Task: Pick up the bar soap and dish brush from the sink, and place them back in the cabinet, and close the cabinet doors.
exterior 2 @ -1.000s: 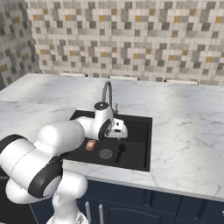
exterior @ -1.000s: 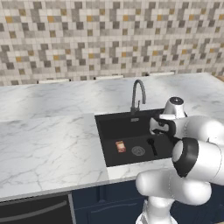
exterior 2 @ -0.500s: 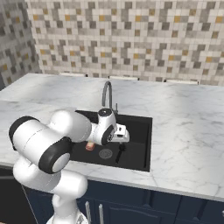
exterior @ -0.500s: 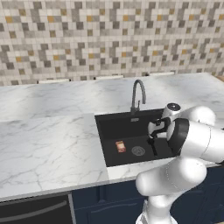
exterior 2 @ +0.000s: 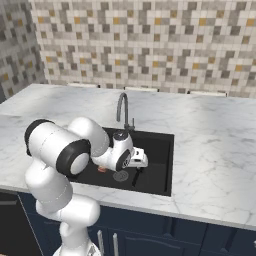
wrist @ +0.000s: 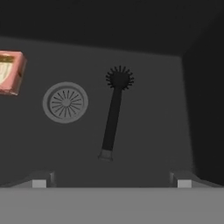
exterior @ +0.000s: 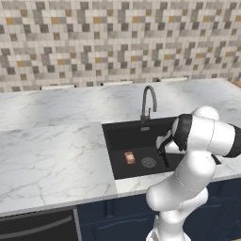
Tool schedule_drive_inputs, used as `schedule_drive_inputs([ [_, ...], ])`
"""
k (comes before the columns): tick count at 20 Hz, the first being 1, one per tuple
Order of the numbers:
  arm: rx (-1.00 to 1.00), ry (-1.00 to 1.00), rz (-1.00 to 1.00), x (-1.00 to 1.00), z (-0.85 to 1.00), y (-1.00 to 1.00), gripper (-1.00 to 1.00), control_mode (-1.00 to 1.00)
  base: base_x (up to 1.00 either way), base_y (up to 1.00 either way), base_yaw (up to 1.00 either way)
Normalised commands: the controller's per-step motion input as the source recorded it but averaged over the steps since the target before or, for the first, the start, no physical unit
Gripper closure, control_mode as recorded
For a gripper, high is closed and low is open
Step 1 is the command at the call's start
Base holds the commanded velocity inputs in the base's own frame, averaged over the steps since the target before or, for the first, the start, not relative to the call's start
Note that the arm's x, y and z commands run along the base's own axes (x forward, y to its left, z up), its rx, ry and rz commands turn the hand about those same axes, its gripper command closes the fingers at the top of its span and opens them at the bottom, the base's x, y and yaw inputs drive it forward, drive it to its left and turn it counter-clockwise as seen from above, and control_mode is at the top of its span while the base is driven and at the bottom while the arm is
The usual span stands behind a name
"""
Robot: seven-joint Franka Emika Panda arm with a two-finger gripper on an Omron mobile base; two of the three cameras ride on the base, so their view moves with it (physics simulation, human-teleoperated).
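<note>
Set into the grey-veined marble counter (exterior: 52,155), the black rectangular sink (exterior: 117,136) holds the reddish-orange bar soap (exterior: 129,157) left of its round silver drain (wrist: 65,102) and the black dish brush (wrist: 113,116) right of it, under the wide-open, empty gripper (wrist: 111,183).

Soap (wrist: 9,72): cut by hand view's left edge; in right base view mostly behind the arm, a sliver at the sink (exterior 2: 159,187) floor. Brush (exterior 2: 136,176): head behind the hand there. Sink's right part hidden by arm in left base view.
</note>
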Motion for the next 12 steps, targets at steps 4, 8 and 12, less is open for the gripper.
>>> schedule_drive_inputs([
  [4,0.0,0.0,0.0,0.19,-0.3,0.0,-1.0,-1.0,0.0,0.0,0.0],
  [8,0.01,0.0,0.0,0.17,-0.3,0.0,-1.0,-1.0,0.0,0.0,0.0],
  [12,0.02,0.0,0.0,0.16,-0.31,-0.01,-1.0,-1.0,0.0,0.0,0.0],
])
